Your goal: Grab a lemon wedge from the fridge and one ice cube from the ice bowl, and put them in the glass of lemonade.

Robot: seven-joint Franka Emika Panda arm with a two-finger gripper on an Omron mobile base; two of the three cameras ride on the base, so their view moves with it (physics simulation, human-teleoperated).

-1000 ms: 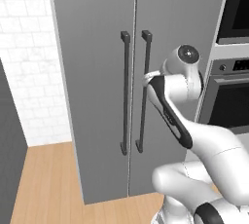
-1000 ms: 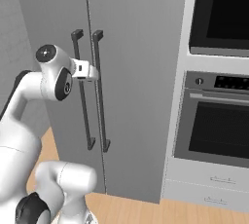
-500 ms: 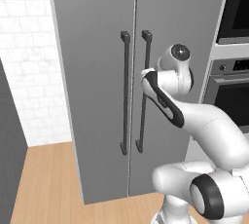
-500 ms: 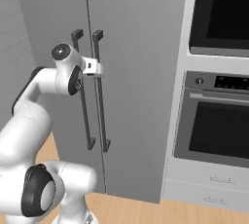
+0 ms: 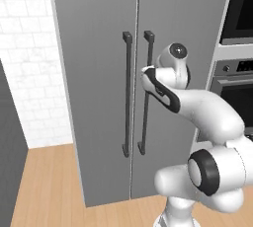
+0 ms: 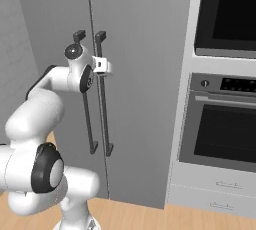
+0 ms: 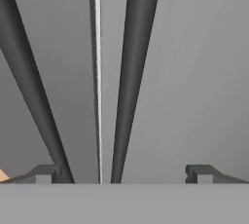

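Opening the fridge (image 5: pixel 99 73): fingers (image 7: pixel 198 173) spread apart around the right door handle (image 7: pixel 131 72); next they must clamp it and pull.

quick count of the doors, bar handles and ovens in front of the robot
fridge doors: 2
dark bar handles: 2
ovens: 2
total: 6

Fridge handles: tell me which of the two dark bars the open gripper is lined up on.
The right-door handle. In the hand view it runs up between the gripper tips, while the left-door handle slants down to the left tip, left of the fridge door seam.
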